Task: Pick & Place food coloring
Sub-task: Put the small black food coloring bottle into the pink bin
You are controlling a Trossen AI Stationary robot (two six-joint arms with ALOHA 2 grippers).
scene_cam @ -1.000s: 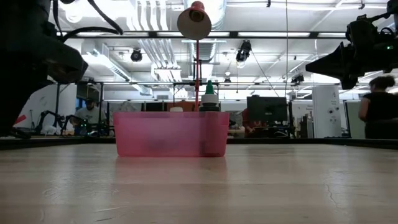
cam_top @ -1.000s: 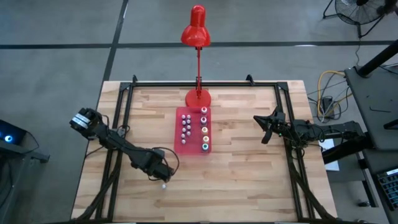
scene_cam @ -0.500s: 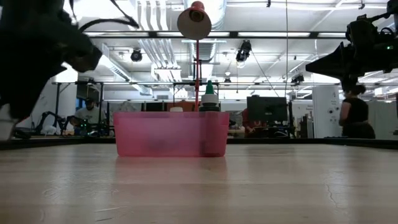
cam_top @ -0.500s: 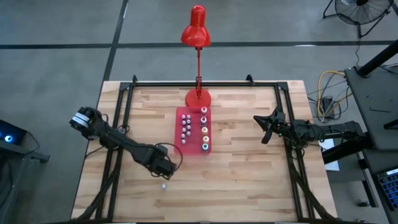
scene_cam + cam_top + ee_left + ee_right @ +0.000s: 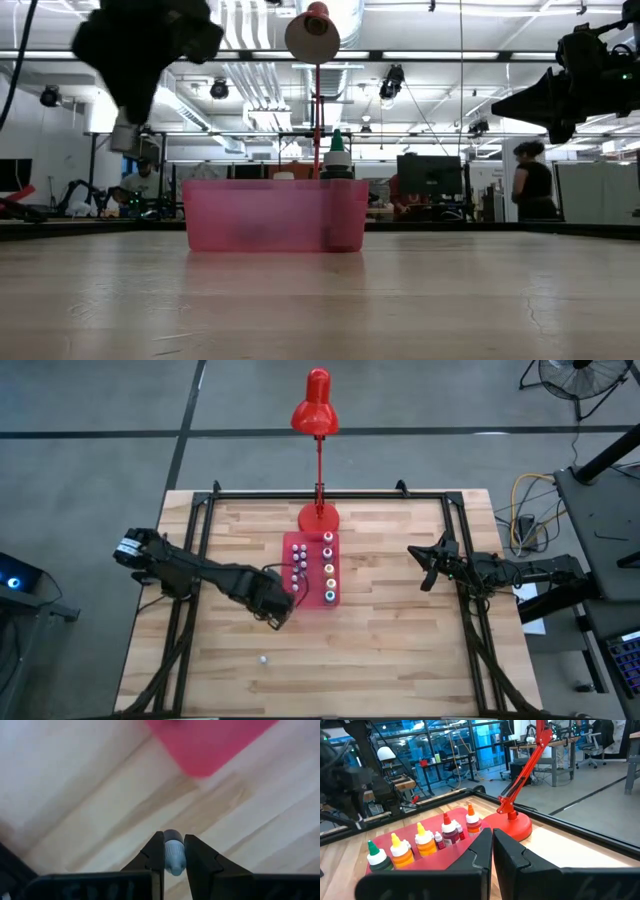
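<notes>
A small whitish-capped bottle [image 5: 173, 856] is clamped in the left gripper [image 5: 279, 607], just off the red tray's [image 5: 322, 601] front-left corner. It should be kept upright and lowered into a free spot. The right gripper [image 5: 421, 567], shut and empty, is parked near the worktop's right edge.

A pale wooden bench [image 5: 380, 650] of butcher-block planks fills the middle of the high view, edged by a black metal frame [image 5: 330, 494]; a flat red rectangular tray [image 5: 322, 603] lies near its centre, its long sides running toward the far edge; just beyond the tray's far end stands a red desk lamp [image 5: 318, 415], its round base [image 5: 319, 517] on the bench and its shade out over the grey floor [image 5: 100, 420]; a floor fan [image 5: 572, 378] shows at the far right corner, and coiled cables [image 5: 525, 495] lie on the floor beside the bench; in the low view a person [image 5: 531, 190] stands in the room behind, under ceiling lights [image 5: 400, 55].
</notes>
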